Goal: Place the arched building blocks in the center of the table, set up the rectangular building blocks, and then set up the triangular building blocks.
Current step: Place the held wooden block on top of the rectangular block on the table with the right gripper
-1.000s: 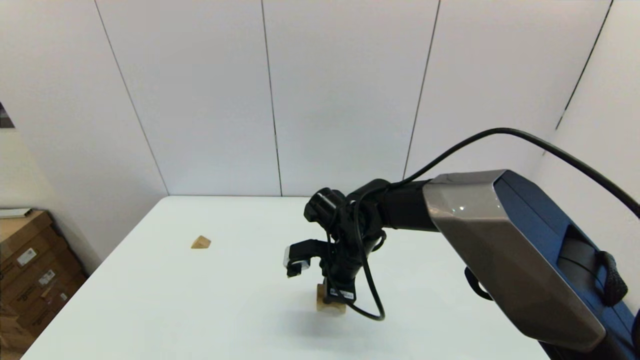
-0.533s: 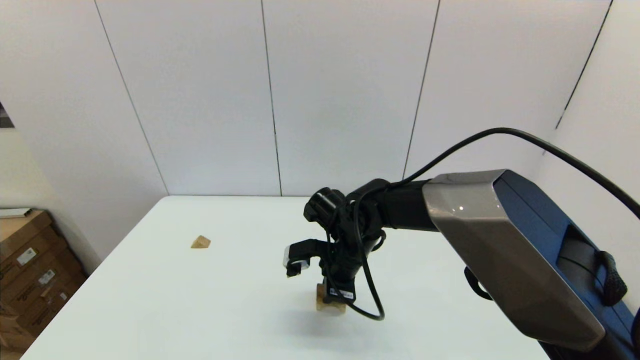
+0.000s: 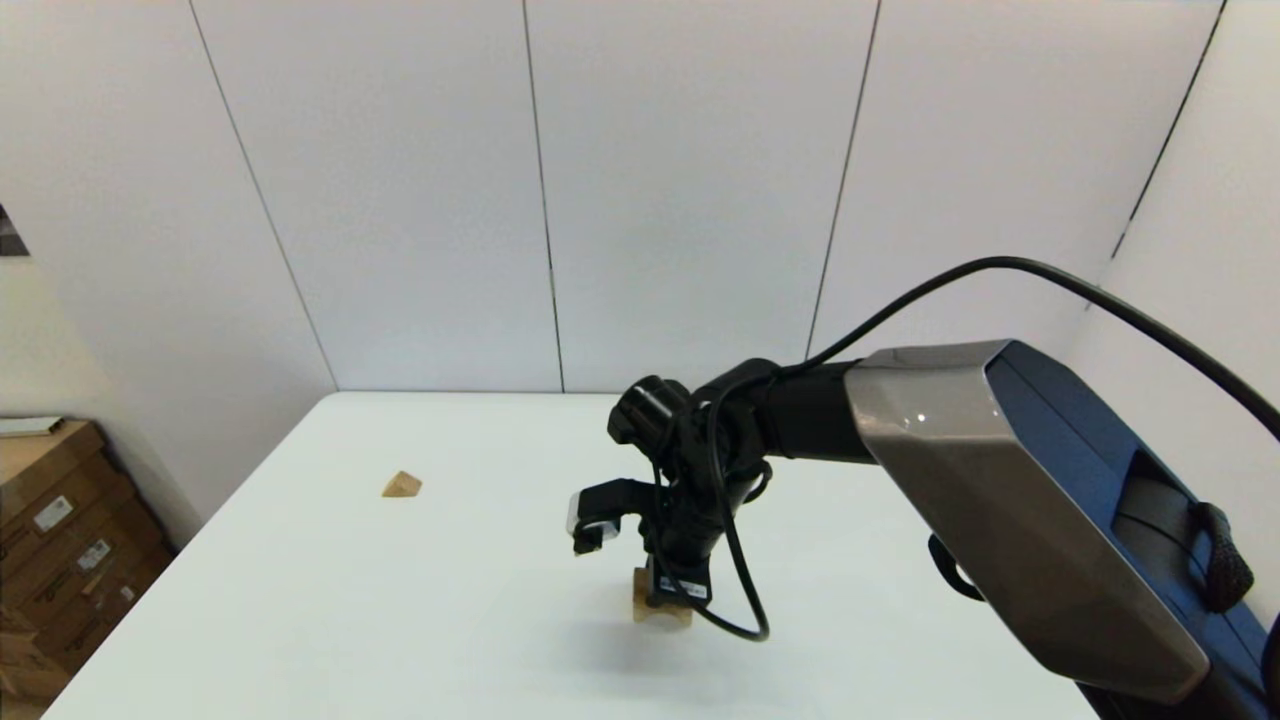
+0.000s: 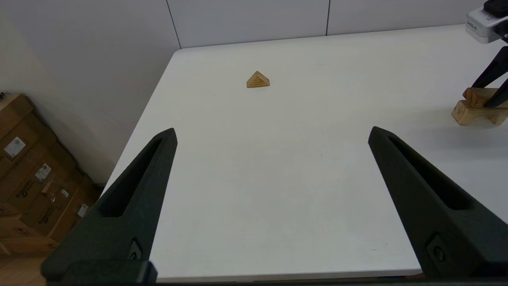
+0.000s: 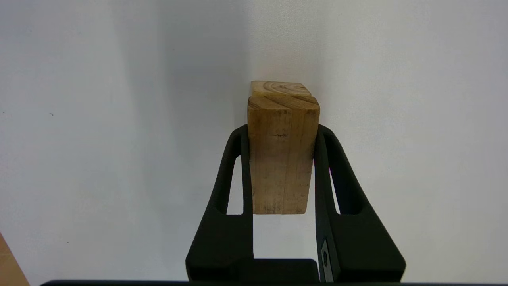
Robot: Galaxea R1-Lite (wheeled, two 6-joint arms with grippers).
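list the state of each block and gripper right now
rectangular block: clamped by right gripper, atop the arch
arched block: on table, notch down
triangular wedge: alone, untouched
right gripper: shut on rectangular block
left gripper: open, empty

Rect. block (image 5: pixel 281 155) grainy wood; claw (image 5: pixel 282 135) matt black plastic.

Looks like a robot test room or lab, not a home. Bare white panel walls (image 3: pixel 690 190) with thin dark seams, one plain white table (image 3: pixel 400 620) with rounded corners, nothing decorative. Stacked cardboard boxes (image 3: pixel 60 540) with shipping labels sit on the floor at the robot's left, beside the table.
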